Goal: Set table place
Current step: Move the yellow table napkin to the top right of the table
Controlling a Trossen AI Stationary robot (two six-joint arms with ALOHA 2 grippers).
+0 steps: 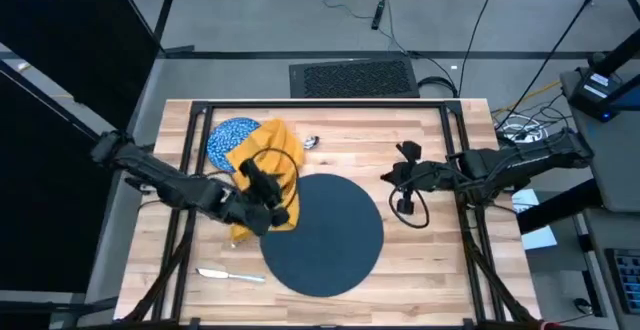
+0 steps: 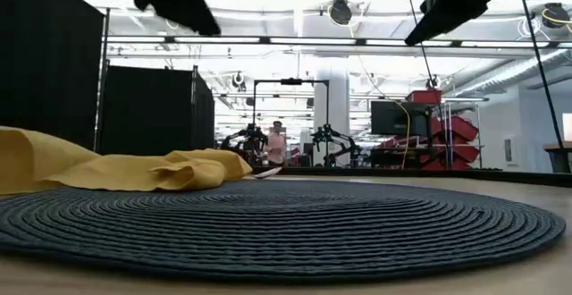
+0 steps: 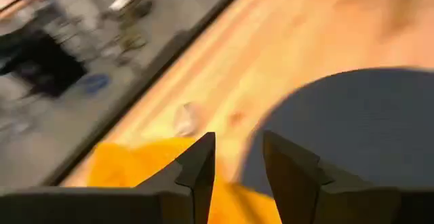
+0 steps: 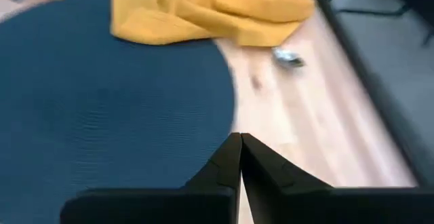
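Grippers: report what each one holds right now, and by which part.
Nothing is held. The left gripper is open, with empty space between its fingers, above the yellow napkin at the edge of the round blue mat. The right gripper is shut on nothing, over bare table.

The large rectangular table of light wooden planks with a thin black metal frame [image 1: 420,270] carries a large round dark slate-blue woven mat [image 1: 325,235], lying flat between the two sets of jaws and just beside the left ones. A crumpled mustard-yellow cloth napkin [image 1: 275,160] lies under and beyond the left jaws, its edge touching the mat. A blue-and-white speckled bowl [image 1: 230,137] sits partly under the napkin, on the far side of it from the left jaws. A small silver utensil end [image 1: 311,142] rests just beside the napkin. A silver knife [image 1: 228,275] lies apart, near the table's front edge.
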